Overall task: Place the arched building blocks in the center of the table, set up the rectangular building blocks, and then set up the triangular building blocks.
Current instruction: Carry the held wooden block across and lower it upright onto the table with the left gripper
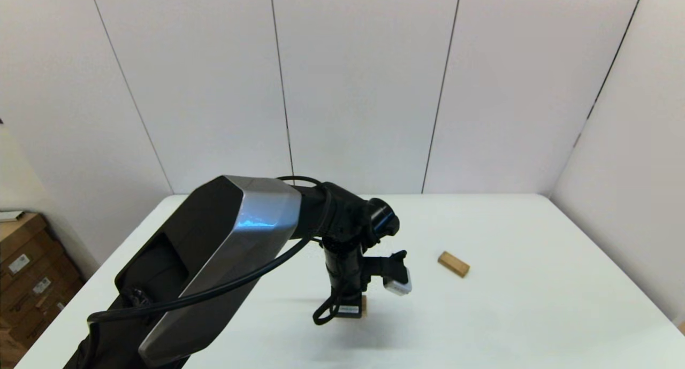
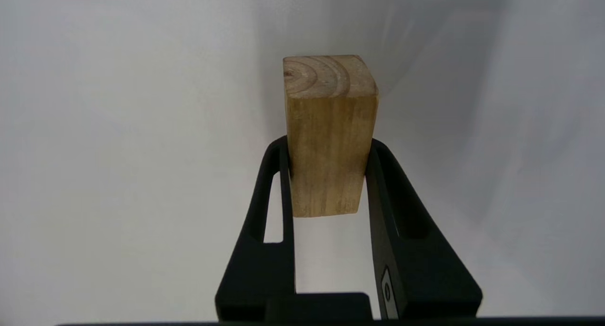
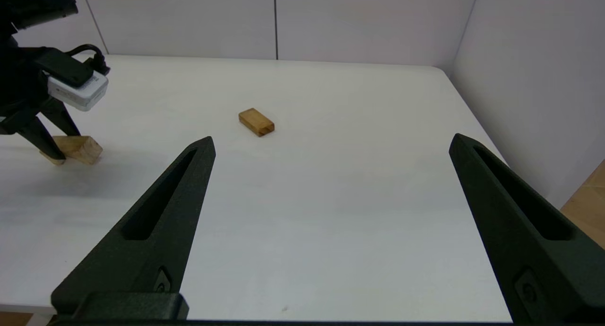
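Left tool [image 2: 328, 175] pinches the large light wooden arched block [image 2: 329, 132], low over the white worktop [image 1: 508, 315] centre. Small brown solid rectangular block [image 1: 454, 264] lies flat toward the right; the parked, spread right tool [image 3: 331, 227] is farther from it.

- Left arm [image 1: 225, 262] reaches in over the table [image 1: 535, 315], wrist pointing down near the middle.
- Left gripper [image 1: 350, 309] low at the surface; a sliver of wood [image 1: 364, 306] shows beside it.
- Rectangular block [image 1: 454, 264] lies flat, well apart to the right.
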Motion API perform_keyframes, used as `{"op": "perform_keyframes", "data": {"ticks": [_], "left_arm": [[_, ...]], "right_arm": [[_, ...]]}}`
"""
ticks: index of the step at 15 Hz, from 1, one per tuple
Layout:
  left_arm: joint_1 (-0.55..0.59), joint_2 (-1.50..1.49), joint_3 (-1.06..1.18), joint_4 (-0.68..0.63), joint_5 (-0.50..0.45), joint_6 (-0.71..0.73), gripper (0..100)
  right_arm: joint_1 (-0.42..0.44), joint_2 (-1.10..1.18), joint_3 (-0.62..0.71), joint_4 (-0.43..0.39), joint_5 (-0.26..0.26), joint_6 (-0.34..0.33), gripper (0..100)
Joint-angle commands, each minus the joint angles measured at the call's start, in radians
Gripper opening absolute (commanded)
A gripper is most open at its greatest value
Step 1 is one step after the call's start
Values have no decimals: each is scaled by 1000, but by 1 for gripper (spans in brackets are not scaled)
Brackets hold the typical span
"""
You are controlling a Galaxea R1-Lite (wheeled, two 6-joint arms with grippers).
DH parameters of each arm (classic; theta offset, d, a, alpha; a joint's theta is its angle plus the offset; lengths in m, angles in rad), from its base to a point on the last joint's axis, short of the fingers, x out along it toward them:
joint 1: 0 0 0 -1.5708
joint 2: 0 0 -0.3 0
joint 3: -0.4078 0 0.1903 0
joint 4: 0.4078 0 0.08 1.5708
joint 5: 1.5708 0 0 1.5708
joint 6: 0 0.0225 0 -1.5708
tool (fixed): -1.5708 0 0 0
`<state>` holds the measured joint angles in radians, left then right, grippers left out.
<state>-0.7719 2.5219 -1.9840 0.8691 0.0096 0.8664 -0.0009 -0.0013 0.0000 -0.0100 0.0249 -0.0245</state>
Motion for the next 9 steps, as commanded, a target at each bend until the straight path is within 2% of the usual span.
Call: {"op": "perform_keyframes", "data": {"ticks": [1,9], "left_arm": [[-3,-6,1,8,44,6,0],[-7,0,1,11,73,22,0]], "right_arm": [[-1,0,0,-1,0,0,100],[1,0,0,-1,1,0,100]]}}
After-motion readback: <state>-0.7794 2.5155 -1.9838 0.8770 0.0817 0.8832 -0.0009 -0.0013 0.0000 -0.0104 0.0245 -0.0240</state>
